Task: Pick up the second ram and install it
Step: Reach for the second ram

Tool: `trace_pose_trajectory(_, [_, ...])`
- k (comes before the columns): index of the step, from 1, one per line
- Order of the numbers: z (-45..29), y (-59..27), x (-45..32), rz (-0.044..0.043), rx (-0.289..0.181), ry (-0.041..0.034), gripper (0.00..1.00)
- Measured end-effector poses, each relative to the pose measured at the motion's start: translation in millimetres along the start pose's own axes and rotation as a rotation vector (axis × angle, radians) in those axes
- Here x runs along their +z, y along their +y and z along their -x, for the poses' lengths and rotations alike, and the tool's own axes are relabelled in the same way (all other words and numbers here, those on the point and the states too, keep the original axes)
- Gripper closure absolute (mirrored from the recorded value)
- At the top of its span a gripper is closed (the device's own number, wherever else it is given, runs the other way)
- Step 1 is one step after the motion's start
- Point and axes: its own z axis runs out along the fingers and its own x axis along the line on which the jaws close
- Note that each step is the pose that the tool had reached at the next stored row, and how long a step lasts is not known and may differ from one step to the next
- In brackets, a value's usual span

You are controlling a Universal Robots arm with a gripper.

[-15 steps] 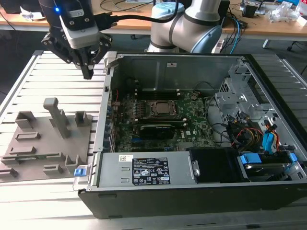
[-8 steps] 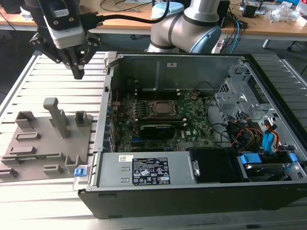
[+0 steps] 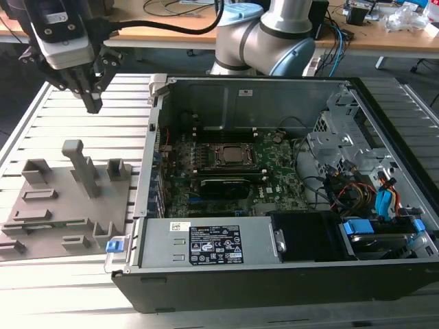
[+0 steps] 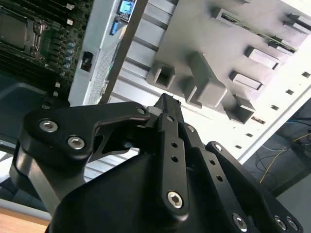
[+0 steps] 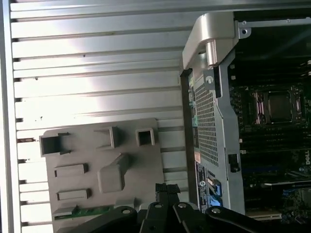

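Two jaws, together and empty, tip the gripper (image 5: 167, 188) hovering above the fixture (image 5: 131, 160), well apart from the ram (image 5: 90, 210), which seemingly lies in an edge slot. Approach step: grasping calls for parted jaws aligned along it.

1. Work table (image 3: 41, 130) — pale grey ribbed metal slats; in the first wrist view, bright glare lies across them.
2. Wooden desk (image 3: 384, 38) — light brown top, standing behind the table at the exterior view's far edge; loose cables (image 3: 336, 51) hang off it.
3. Floor (image 3: 401, 67) — dark, below the desk.
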Motion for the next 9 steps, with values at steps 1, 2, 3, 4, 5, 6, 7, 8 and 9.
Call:
trace_pose_trajectory(1, [-3.2,-0.2,-0.1,0.0,0.0,0.0,0.89])
trace_pose_trajectory(2, [-5.4,-0.4,-0.1,0.0,0.0,0.0,0.89])
trace_pose_trajectory(3, [-7.6,-0.5,-0.1,0.0001,0.0,-0.0001,0.89])
trace_pose_trajectory(4, [-11.3,-0.8,-0.3,0.0,0.0,0.0,0.89])
trace_pose_trajectory(5, [-13.7,-1.0,-0.3,0.0001,0.0,-0.0001,0.89])
trace_pose_trajectory(6, [-16.6,-1.3,-0.4,0.0001,0.0,-0.0001,0.89])
trace_pose_trajectory(7, [-20.3,-1.5,-0.5,0.0001,0.0,-0.0001,0.89])
trace_pose_trajectory(8, [-24.0,-1.8,-0.6,0.0,0.0,-0.0001,0.89])
trace_pose_trajectory(9, [-27.4,-2.0,-0.6,0.0,0.0,-0.0001,0.89])
